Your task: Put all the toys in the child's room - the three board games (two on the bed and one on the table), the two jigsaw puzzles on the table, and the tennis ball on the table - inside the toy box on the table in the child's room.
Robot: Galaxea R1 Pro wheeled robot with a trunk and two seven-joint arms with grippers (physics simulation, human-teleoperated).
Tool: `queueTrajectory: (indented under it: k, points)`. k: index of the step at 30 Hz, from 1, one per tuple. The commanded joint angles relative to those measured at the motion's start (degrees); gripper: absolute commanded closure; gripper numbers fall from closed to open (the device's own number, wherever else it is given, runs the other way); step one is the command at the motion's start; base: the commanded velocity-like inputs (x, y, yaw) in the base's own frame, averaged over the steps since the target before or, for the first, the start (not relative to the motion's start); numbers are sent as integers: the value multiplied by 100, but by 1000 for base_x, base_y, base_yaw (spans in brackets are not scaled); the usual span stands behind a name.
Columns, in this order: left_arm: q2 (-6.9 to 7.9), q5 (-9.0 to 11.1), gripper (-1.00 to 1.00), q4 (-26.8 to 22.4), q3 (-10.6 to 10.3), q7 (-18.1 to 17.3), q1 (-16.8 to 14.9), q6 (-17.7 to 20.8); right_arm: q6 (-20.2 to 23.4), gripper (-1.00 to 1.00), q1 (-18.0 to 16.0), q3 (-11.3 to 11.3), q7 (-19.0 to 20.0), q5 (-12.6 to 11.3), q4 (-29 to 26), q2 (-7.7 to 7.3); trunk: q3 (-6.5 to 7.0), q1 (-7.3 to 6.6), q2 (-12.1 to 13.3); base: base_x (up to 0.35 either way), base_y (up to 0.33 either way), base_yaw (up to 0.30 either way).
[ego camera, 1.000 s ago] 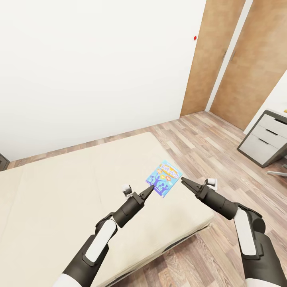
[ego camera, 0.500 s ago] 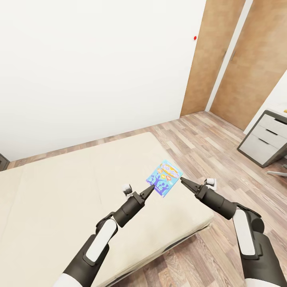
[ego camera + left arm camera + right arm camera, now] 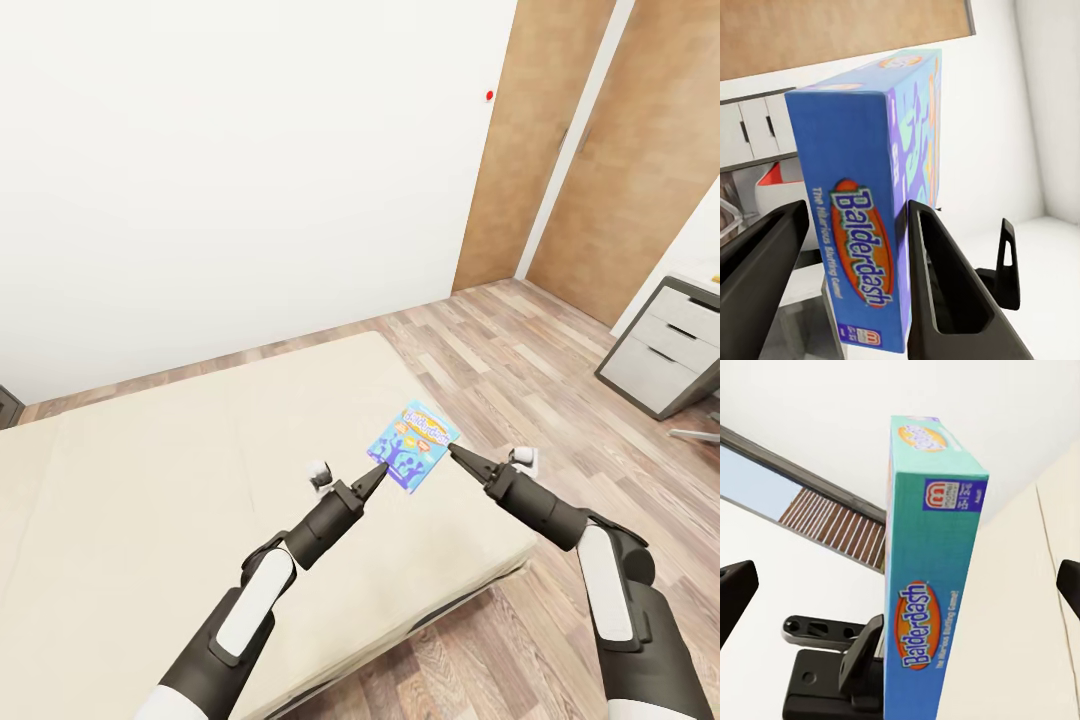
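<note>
A blue Balderdash board game (image 3: 415,447) is held in the air above the bed's right corner. My left gripper (image 3: 377,471) is at the box's near left corner. In the left wrist view its fingers (image 3: 934,285) press both faces of the box (image 3: 862,225) across its thin side, so it is shut on it. My right gripper (image 3: 453,451) points at the box's right edge. In the right wrist view the box (image 3: 934,585) stands edge-on between its widely spread fingertips (image 3: 736,585), so that gripper (image 3: 904,577) is open. The other toys and the toy box are out of view.
The beige bed (image 3: 180,480) fills the lower left, its corner edge just beyond the box. Wooden floor lies to the right, with a grey drawer unit (image 3: 662,350) at the far right. Wooden wardrobe doors (image 3: 520,140) stand at the back right.
My right gripper has crept forward and left to the box's right edge. The box has shifted slightly up and right with the left gripper.
</note>
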Motion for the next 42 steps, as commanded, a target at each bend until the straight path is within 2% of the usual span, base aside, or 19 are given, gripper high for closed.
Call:
queueTrajectory:
  k: [1, 10, 18, 32, 33, 42]
  points:
    - [-1, 62, 100, 1, -2, -1, -4, 51, 21, -100, -5, -1, 18, 5, 5, 24, -9, 3, -10, 0, 0, 0]
    - [-27, 58, 100, 0, -2, 14, -11, 50, -17, -100, -5, 215, -14, 14, 27, 158, -9, 3, -10, 0, 0, 0]
    - [-40, 61, 100, -1, -2, 107, -13, 50, -222, -100, 0, 392, -224, 5, 73, 195, -9, 3, -10, 0, 0, 0]
    - [-43, 66, 100, -1, -2, 159, -14, 50, -297, -100, -4, 463, -323, 0, 149, 198, -9, 3, -10, 0, 0, 0]
    - [-45, 65, 100, -1, -2, 160, -14, 50, -299, 100, -4, 464, -326, 0, 150, 198, -9, 3, -10, 0, 0, 0]
    - [-51, 63, 100, -1, -2, 167, -21, 50, -305, 100, -4, 469, -330, -5, 157, 199, -9, 3, -10, 0, 0, 0]
